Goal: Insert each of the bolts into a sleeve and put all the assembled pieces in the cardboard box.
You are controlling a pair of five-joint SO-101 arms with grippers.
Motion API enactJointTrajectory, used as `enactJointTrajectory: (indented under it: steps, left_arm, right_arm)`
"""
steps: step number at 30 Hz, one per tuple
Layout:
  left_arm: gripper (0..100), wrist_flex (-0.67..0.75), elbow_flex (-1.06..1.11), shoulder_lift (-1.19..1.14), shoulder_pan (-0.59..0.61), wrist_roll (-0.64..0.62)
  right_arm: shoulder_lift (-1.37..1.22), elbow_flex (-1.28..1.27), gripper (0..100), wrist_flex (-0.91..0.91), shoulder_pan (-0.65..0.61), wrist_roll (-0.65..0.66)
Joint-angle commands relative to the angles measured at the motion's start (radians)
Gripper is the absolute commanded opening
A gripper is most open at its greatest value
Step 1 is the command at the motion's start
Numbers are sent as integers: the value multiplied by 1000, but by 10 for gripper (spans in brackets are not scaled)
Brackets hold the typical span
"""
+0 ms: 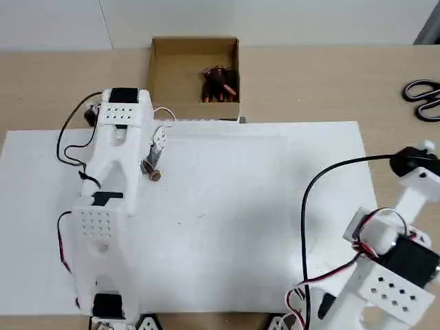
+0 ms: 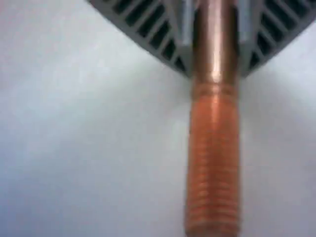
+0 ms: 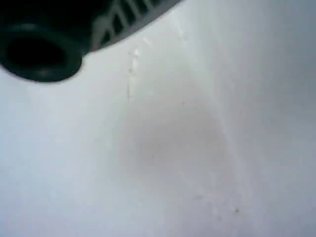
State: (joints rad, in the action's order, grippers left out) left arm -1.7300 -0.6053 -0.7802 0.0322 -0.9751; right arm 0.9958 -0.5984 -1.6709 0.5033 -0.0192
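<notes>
Here the bolt [image 2: 213,148] is clamped in the left gripper [image 1: 155,159], upper left of the high view, threaded end pointed down-frame. The sleeve [image 3: 39,49] is gripped by the right gripper [image 3: 74,29] (lower right, well apart), so a long approach is needed.
</notes>
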Motion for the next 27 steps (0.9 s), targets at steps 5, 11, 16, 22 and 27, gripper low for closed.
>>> enactJointTrajectory:
  steps: [5, 11, 16, 22, 27]
  left_arm:
    - [7, -17, -7, 144, -5, -196]
    - [7, -20, -2, 164, 2, -641]
    - [7, -20, -7, 169, -5, -689]
    - [11, -20, -7, 172, 31, -689]
    - [12, -21, -7, 172, 49, -628]
  right_arm:
    - [12, 5, 8, 19, 4, 12]
    - [12, 5, 8, 19, 4, 12]
    - [12, 5, 8, 19, 4, 12]
    - [12, 5, 8, 19, 4, 12]
    - [12, 5, 8, 21, 4, 12]
